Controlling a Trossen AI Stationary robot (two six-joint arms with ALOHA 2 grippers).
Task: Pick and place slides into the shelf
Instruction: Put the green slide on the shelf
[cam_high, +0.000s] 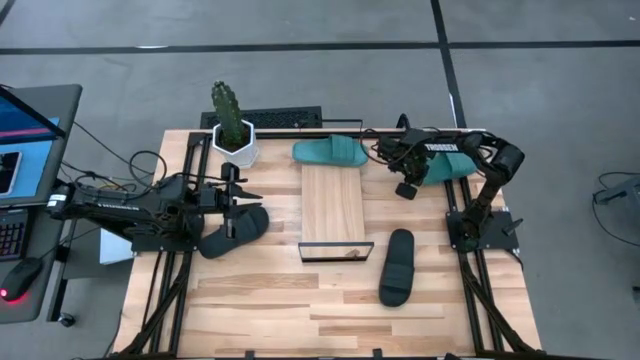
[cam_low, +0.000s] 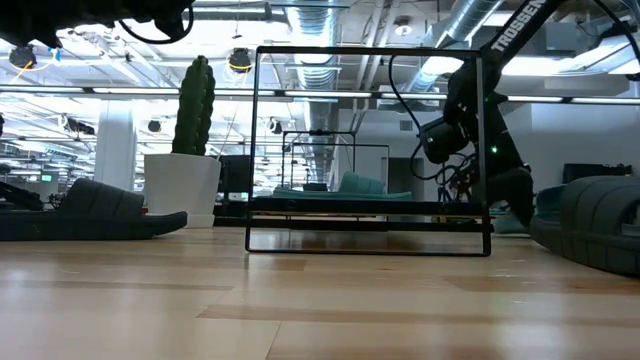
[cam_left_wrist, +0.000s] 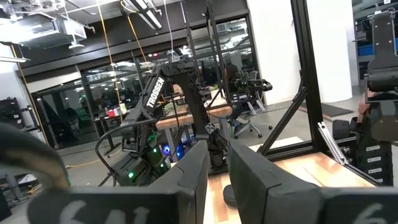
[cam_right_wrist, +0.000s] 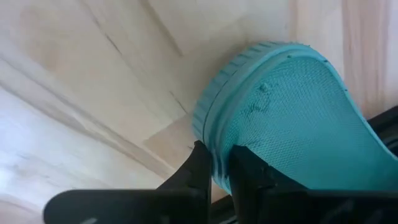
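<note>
I see my right hand (cam_right_wrist: 216, 163) closed on the edge of a teal slide (cam_right_wrist: 286, 118), its two fingers pinching the rim at one end of the sole; in the high view that hand (cam_high: 408, 160) sits near the table's far right corner with the slide (cam_high: 445, 166) lying under the arm; my left hand (cam_high: 232, 190) hangs over the left side of the table, fingers drawn narrow with a slim gap between them and nothing gripped, as the left wrist view (cam_left_wrist: 216, 171) shows; a black slide (cam_high: 232, 228) lies just beneath and in front of it; the shelf (cam_high: 332, 208) stands in the middle of the table, a light plank in a thin black wire frame; a second teal slide (cam_high: 330, 152) rests at its far end, and from the low view (cam_low: 345, 186) it appears to sit on the plank, though I cannot be sure; the other black slide (cam_high: 397, 266) lies on the bare table (cam_high: 260, 300) to the shelf's near right, apart from it; a cactus in a white pot (cam_high: 233, 128) stands at the far left.
</note>
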